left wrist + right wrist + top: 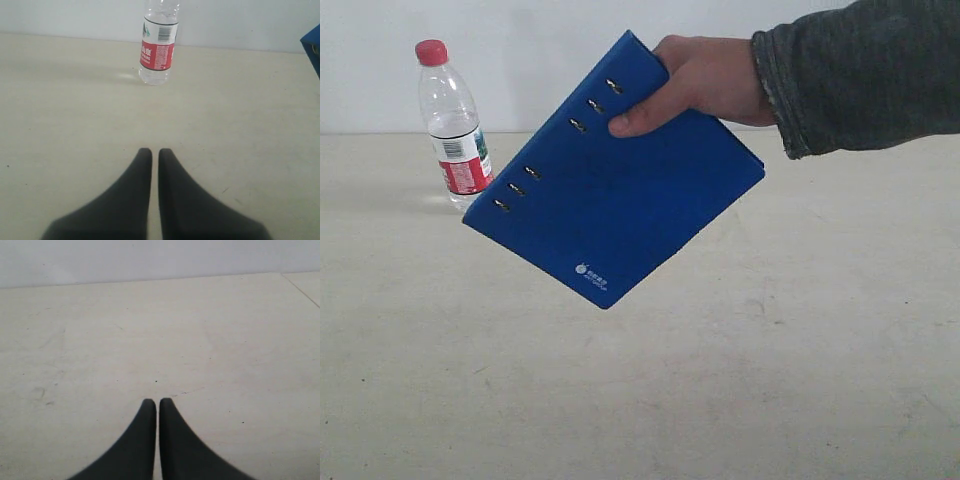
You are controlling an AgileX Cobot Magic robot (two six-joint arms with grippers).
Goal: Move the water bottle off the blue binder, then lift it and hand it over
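Note:
The water bottle (453, 125) stands upright on the table at the back left, clear with a red cap and red, white and green label. A person's hand (695, 85) holds the blue binder (615, 175) tilted in the air, in front of and right of the bottle. The left wrist view has the bottle (159, 47) straight ahead of my left gripper (155, 151), well apart from it, and a binder corner (313, 47) at the edge. My left gripper is shut with nothing in it. My right gripper (154, 401) is shut over bare table. Neither gripper shows in the exterior view.
A grey-sleeved arm (860, 75) reaches in from the upper right. The beige table (720, 380) runs back to a white wall (520, 50). A seam (300, 286) crosses the table's far corner in the right wrist view.

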